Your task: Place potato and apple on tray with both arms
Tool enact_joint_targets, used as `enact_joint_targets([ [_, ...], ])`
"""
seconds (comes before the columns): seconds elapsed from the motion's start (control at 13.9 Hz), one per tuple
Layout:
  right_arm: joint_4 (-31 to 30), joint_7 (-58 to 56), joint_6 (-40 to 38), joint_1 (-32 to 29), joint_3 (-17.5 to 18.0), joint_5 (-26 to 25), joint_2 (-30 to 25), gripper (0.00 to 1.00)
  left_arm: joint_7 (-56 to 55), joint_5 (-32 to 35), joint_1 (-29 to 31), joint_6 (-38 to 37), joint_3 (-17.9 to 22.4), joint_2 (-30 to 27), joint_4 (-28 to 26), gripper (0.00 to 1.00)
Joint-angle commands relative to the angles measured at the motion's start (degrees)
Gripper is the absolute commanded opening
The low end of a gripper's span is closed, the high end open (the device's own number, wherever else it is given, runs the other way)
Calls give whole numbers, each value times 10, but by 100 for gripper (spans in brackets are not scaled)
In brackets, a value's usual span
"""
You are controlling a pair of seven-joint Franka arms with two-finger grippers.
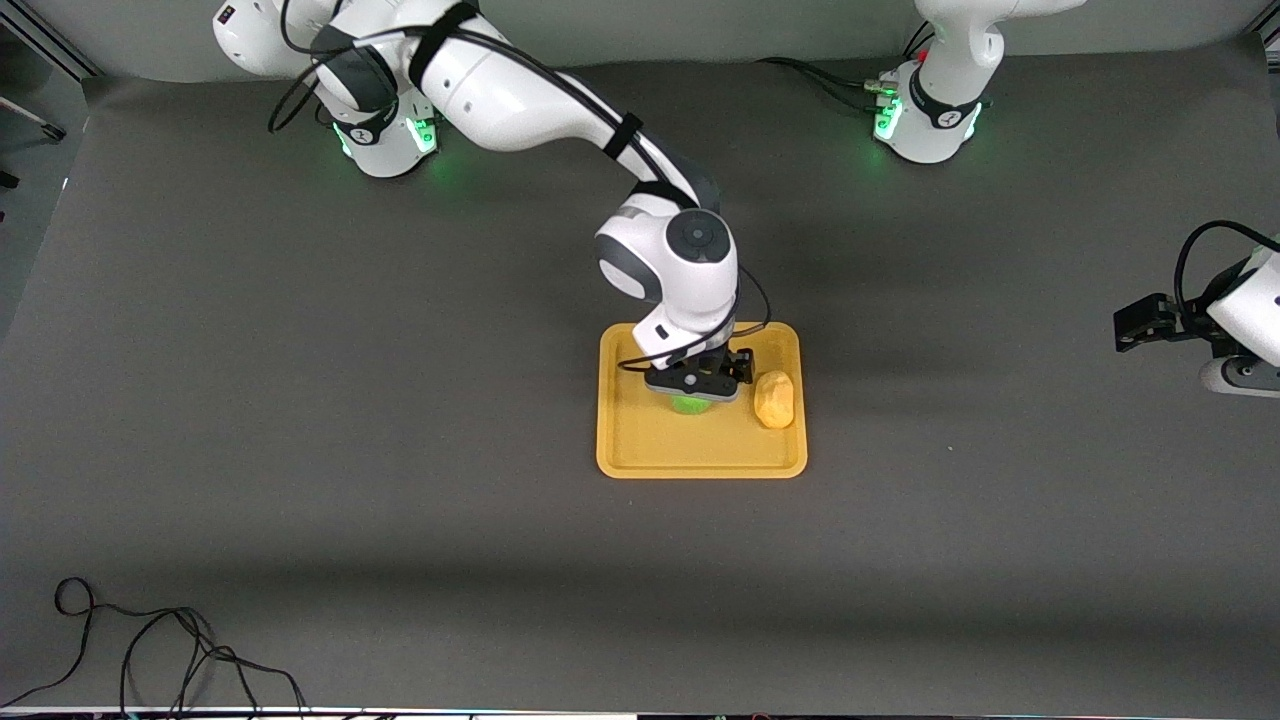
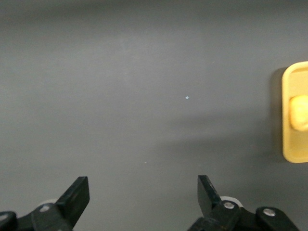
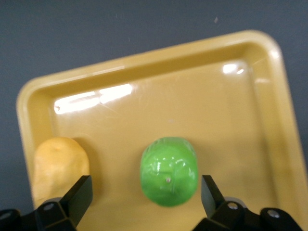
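Fingers (image 3: pixel 77 195) of the right gripper (image 3: pixel 144 197) stand wide, straddling the glossy bright green apple (image 3: pixel 169 171) that lies on the yellow-orange tray (image 1: pixel 700 455). Beside it rests the matte, lumpy yellow-tan potato (image 1: pixel 775 399). Over the bare tabletop (image 2: pixel 144 96), the left gripper (image 2: pixel 143 195) waits, spread wide.

Front view: my high camera, across table, faces both bases, sees whole mat. Right wrist view: looks straight down, close over tray (image 3: pixel 269 120), apple (image 3: pixel 169 171) between my right gripper (image 3: pixel 144 195) fingers. Left wrist view: looks down on bare mat, higher, tray (image 2: pixel 288 144) edge only. All three views share tray (image 1: pixel 700 455) and potato (image 1: pixel 775 399).
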Motion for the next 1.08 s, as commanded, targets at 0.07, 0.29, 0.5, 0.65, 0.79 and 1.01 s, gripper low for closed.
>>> enact_joint_targets([
  [0.07,-18,3,-152,-14,-4,-6,-130,100,-1,-30,-46,18,42,-15,-19,100],
  [0.29,-62,-123,-260,-65,-4,-3,-234,100,0,-20,-118,16,109,-16,-17,100],
  [0.5,-136,-270,-288,-156,-3,36,-330,100,-1,-19,-120,18,110,-16,-16,100],
  [0.65,-200,-354,-286,-228,3,55,-393,100,-1,-19,-113,18,105,-13,-15,100],
  [0.79,-255,-433,-281,-308,13,74,-442,100,1,-18,-78,18,69,-14,-14,100],
  [1.01,-281,-551,-284,-425,30,87,-468,100,-1,-18,-74,17,59,-14,-14,100],
])
